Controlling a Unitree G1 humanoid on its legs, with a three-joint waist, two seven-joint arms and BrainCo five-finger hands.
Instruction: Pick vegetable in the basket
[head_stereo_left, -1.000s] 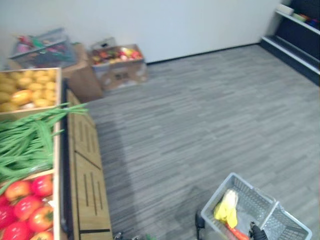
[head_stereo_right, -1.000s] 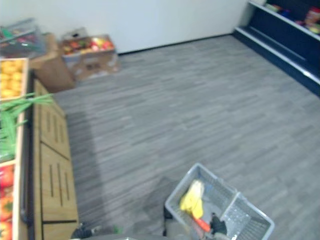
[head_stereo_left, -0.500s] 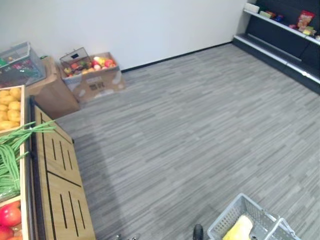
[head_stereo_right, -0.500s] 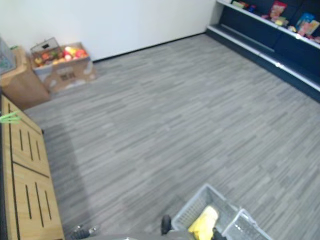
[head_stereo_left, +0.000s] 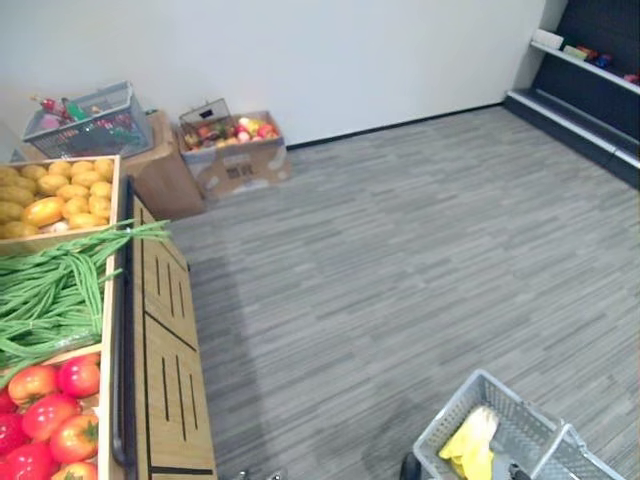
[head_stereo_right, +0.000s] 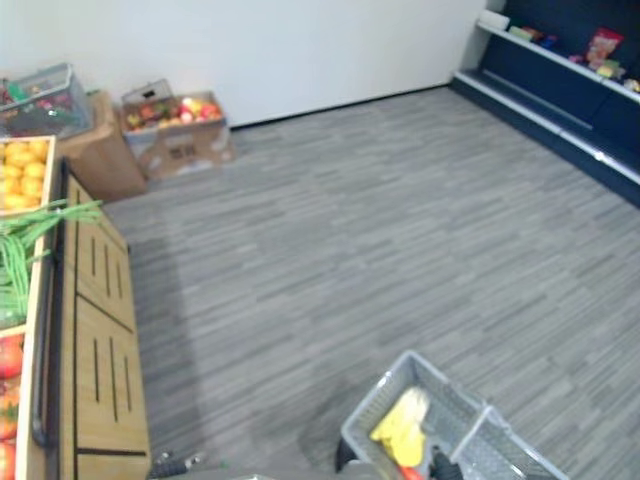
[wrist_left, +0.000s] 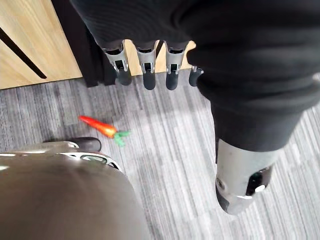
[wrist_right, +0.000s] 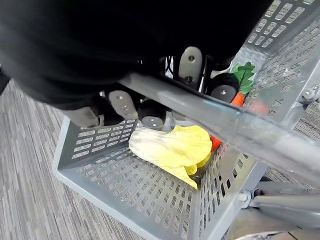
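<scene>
On floor (wrist_left: 170, 150), carrot (wrist_left: 100, 127): likely light, stiff; grab mid-body. Left robot hand (wrist_left: 148, 65) loose, right robot hand (wrist_right: 189, 62) clamped on basket handle (wrist_right: 210, 117).

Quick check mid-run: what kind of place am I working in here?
Likely a grocery shop, or a mock-up of one: a wooden produce stand with tomatoes and green beans, dark shelves of packaged goods, and a grey shopping basket.

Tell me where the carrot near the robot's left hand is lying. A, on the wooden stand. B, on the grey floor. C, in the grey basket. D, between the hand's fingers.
B: the carrot lies on the grey floor, apart from the left hand, whose fingers are straight and hold nothing.
</scene>
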